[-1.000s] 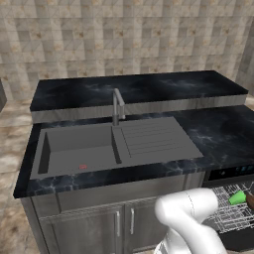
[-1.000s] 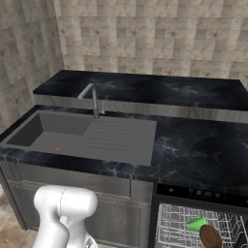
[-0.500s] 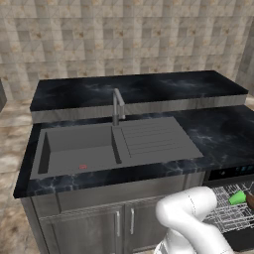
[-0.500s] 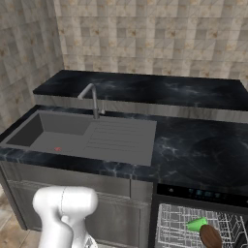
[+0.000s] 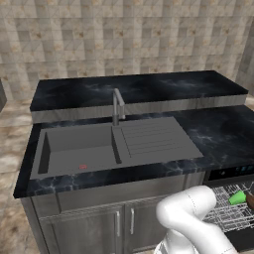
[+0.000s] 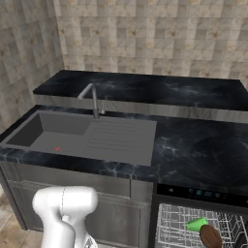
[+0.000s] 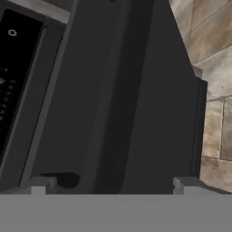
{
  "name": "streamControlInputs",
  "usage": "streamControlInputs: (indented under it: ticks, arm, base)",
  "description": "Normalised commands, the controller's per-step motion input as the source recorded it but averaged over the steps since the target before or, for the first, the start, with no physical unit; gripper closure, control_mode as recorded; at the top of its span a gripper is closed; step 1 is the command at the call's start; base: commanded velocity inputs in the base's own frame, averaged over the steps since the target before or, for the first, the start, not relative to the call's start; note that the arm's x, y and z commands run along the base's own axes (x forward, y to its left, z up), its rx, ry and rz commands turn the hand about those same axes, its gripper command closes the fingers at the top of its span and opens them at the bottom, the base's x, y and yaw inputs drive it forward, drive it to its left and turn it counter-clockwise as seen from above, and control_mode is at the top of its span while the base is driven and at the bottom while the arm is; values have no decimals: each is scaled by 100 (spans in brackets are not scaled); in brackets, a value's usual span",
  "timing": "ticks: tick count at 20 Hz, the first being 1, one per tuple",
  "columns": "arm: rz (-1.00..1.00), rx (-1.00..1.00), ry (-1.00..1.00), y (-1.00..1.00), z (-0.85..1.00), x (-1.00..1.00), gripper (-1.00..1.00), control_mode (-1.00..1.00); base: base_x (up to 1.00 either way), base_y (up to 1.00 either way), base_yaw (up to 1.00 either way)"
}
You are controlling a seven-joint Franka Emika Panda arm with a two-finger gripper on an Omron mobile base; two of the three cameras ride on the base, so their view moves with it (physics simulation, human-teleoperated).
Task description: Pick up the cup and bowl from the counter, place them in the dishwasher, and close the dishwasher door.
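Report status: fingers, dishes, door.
Fingers open, empty, up against the dishwasher door. Cup and bowl in the rack. Door not yet shut; nothing seen blocking it.

Glossy black marbled stone counter (image 6: 203, 145), matt grey sink (image 5: 99, 149), white wire rack (image 6: 179, 227), wood-look bowl (image 6: 211, 236).

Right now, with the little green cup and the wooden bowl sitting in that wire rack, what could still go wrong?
The white wire rack looks pulled out, so the dark grey dishwasher door may jam against it on closing. The small bright green cup lies on its side touching the shallow brown wood-look bowl; a hard push could jolt them. The open fingers sit close to the door and might slip off.
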Motion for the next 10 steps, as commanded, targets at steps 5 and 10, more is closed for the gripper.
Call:
streamControlInputs:
  ticks: [5,10]
  arm:
    - [0,0,0,-19,-25,26,-100,-100]
    - [0,0,0,-20,-4,47,-100,-100]
  base:
    - [0,0,0]
    - [0,0,0]
